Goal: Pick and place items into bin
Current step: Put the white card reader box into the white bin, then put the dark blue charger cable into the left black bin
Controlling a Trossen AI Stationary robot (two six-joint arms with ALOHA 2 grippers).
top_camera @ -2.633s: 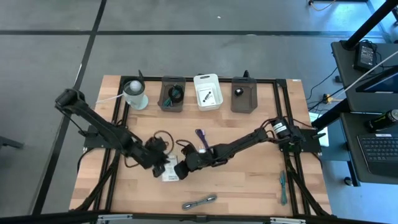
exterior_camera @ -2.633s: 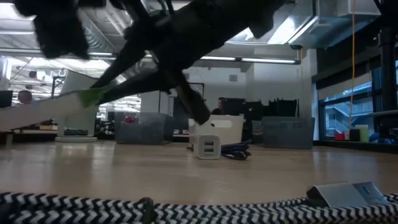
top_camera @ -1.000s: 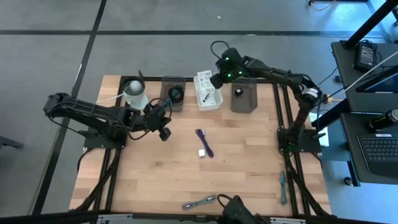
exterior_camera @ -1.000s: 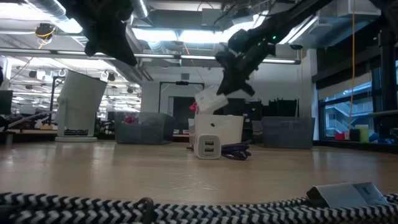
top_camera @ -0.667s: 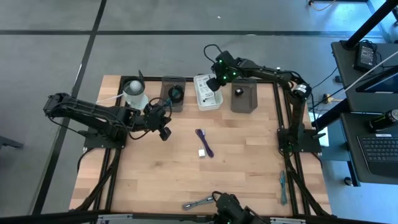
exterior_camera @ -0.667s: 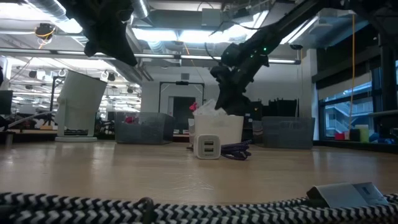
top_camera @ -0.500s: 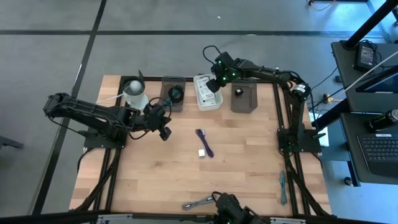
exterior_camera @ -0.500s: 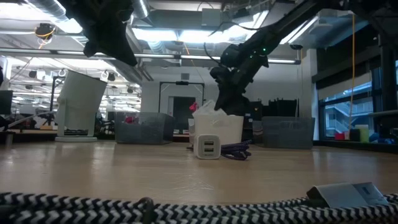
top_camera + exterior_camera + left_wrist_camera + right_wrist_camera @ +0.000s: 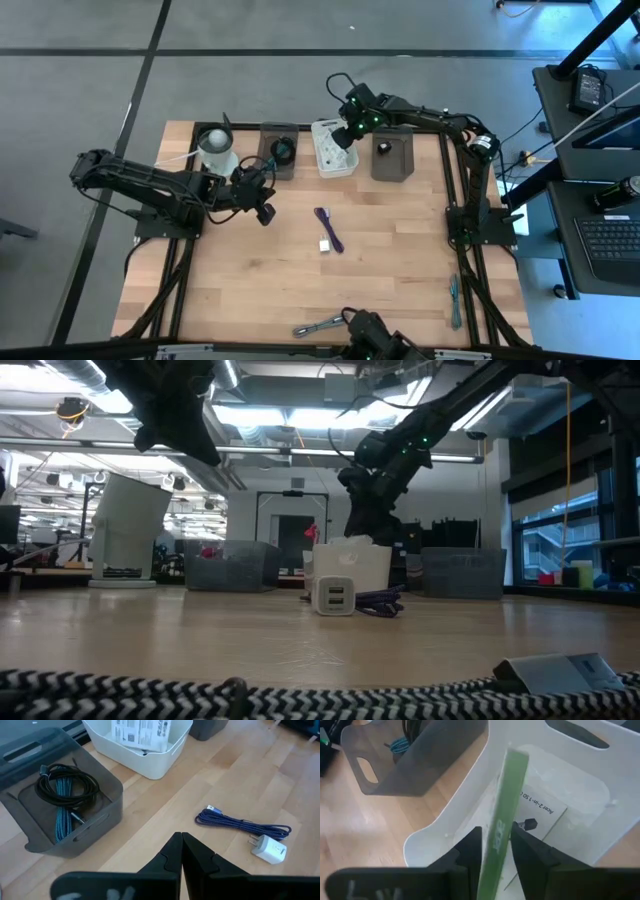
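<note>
My right gripper [image 9: 346, 134] hangs over the white bin [image 9: 322, 160], opening around a green-edged printed card [image 9: 511, 780] that shows edge-on in the right wrist view. A second printed card [image 9: 540, 813] lies flat on the bin floor. My left gripper [image 9: 266, 212] is shut on nothing and hovers over the table near the grey bin [image 9: 277, 153], which holds coiled black and teal cables [image 9: 64, 795]. A purple cable [image 9: 328, 226] with a white charger [image 9: 325, 245] lies mid-table. My right gripper has the card loose between its two fingers [image 9: 471, 851], at the card's two flat faces near its upper end [image 9: 495, 845]. The fingers come from above, pointing down into the white bin. The card stands on edge, its lower end inside the bin; whether it touches the floor I cannot tell.
A pale cup with a ball [image 9: 216, 150] stands at the far left, and another grey bin [image 9: 392, 153] sits right of the white one. A grey metal tool [image 9: 320, 325] lies by the near edge, a teal tool [image 9: 455, 300] at the near right.
My right gripper has moved toward the table's far side and over the white bin, now opening around the card. The card was above the rim a second ago and now sits down inside the bin, hidden by its wall in the low view.
</note>
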